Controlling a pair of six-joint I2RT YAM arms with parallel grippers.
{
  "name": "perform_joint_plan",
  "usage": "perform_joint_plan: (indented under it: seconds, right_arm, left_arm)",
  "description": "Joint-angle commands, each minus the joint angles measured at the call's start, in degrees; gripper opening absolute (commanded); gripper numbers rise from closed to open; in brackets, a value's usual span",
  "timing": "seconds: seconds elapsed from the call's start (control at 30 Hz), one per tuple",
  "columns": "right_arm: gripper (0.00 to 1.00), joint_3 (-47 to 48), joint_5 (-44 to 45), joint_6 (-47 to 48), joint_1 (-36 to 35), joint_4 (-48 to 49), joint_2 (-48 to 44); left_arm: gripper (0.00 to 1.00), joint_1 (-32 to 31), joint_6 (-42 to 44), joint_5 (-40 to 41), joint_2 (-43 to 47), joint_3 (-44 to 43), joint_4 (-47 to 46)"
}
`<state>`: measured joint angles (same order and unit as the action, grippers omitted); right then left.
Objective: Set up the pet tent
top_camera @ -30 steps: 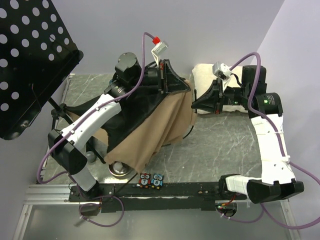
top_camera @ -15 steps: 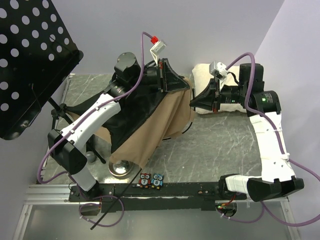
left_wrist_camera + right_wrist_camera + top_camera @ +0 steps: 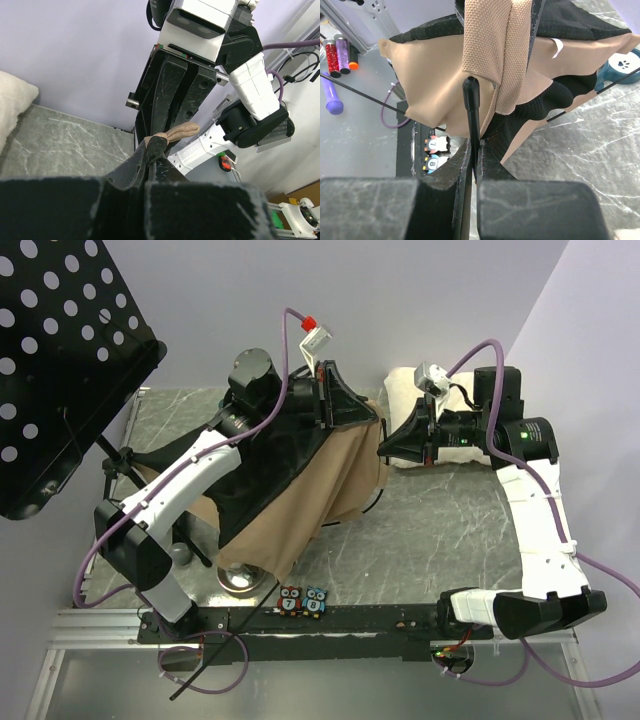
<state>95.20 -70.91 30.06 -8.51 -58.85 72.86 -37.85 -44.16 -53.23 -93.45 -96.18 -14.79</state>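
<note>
Down at the near edge of the table point(image 3: 440, 530), a thin black pole point(image 3: 225, 652) now pokes out past the rail beside the two little owl figures point(image 3: 302, 601); a second ago no pole end showed there. So the pole is sliding through the fabric, which I read as threading under way.

A little farther in, the pet tent point(image 3: 310, 490) lies left of centre, a slumped heap of tan cloth and black panel, its hem pulled back enough to show more of the metal bowl point(image 3: 238, 578) beneath its near corner.

At the tent's far right corner, the left pincer point(image 3: 345, 405) is clenched on a folded tab of tan fabric point(image 3: 181, 131), holding that corner up. The right pincer point(image 3: 400, 445) has crept leftward toward it, clamped shut on the pole's capped end point(image 3: 471, 90), right at the sleeve mouth.

Behind it, the white cushion point(image 3: 408, 390) sits at the far right edge, untouched. Tent not standing yet!
</note>
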Motion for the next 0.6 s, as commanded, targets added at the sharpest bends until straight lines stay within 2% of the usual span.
perform_joint_plan:
  seconds: [0.0, 0.3, 0.57]
  right_arm:
    - [0.00, -0.98, 2.98, -0.80, -1.94, -9.44, 1.58]
    - [0.00, -0.80, 3.06, -0.53, -1.95, -9.79, 1.93]
    - [0.00, -0.19, 3.33, 0.61, -1.95, -11.11, 1.94]
  left_arm:
    - [0.01, -0.47, 0.13, 5.86, 6.61, -4.63, -15.10]
    - [0.01, -1.00, 1.71, 3.49, 7.32, -3.40, -14.40]
    - [0.01, -2.58, 6.54, 0.67, 7.23, -3.92, -9.13]
